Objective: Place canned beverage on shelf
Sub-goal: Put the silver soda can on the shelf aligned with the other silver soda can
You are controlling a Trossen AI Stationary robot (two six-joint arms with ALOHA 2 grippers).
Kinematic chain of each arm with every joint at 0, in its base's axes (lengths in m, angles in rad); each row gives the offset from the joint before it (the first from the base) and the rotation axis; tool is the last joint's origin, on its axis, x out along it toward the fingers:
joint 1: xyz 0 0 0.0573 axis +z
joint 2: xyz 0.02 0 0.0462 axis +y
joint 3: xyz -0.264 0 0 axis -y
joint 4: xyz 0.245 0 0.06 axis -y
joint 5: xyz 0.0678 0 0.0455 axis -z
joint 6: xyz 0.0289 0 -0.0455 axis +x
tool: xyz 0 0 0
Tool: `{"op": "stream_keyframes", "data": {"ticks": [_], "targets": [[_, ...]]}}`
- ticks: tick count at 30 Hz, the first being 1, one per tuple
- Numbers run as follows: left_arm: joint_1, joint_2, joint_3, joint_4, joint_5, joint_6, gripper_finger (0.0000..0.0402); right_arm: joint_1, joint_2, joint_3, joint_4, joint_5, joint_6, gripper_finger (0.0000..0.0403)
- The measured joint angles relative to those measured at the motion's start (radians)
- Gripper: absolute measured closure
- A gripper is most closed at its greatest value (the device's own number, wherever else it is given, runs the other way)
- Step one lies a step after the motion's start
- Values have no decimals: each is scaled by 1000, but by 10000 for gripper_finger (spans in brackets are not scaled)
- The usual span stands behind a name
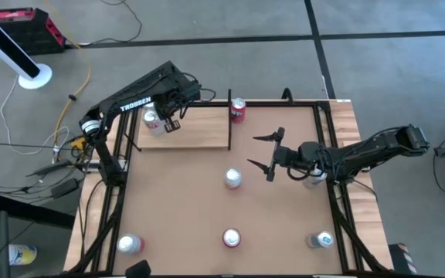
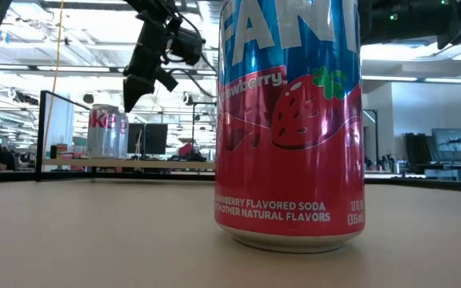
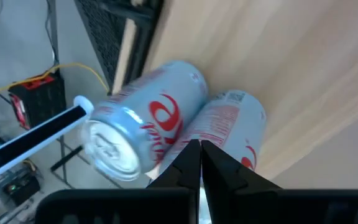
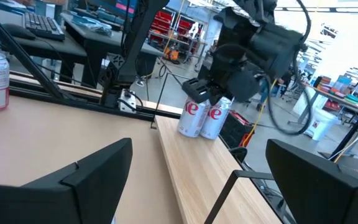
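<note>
Cans (image 1: 153,122), two silver ones, stand on the shelf (image 1: 199,131); left gripper (image 1: 170,123) hovers clenched above them, right gripper (image 1: 266,154) spread wide.

The shelf (image 1: 195,127) lies along the table's (image 1: 176,208) far edge, toward the far-left corner. 2 cans (image 1: 153,122) stand touching at the shelf's left end. 1 can (image 1: 238,110) stands just right of the shelf, 1 (image 1: 232,178) at mid-table, and 3 (image 1: 231,238) along the near edge.
</note>
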Motion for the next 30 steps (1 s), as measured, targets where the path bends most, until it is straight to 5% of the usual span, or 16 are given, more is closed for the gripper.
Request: {"op": "stream_keyframes", "data": {"ticks": [17, 30], "targets": [[64, -53, 25, -69, -72, -20, 401, 21, 0, 0, -30, 0, 8, 8], [103, -295, -132, 181, 6, 50, 402, 38, 0, 0, -30, 0, 27, 8]]}}
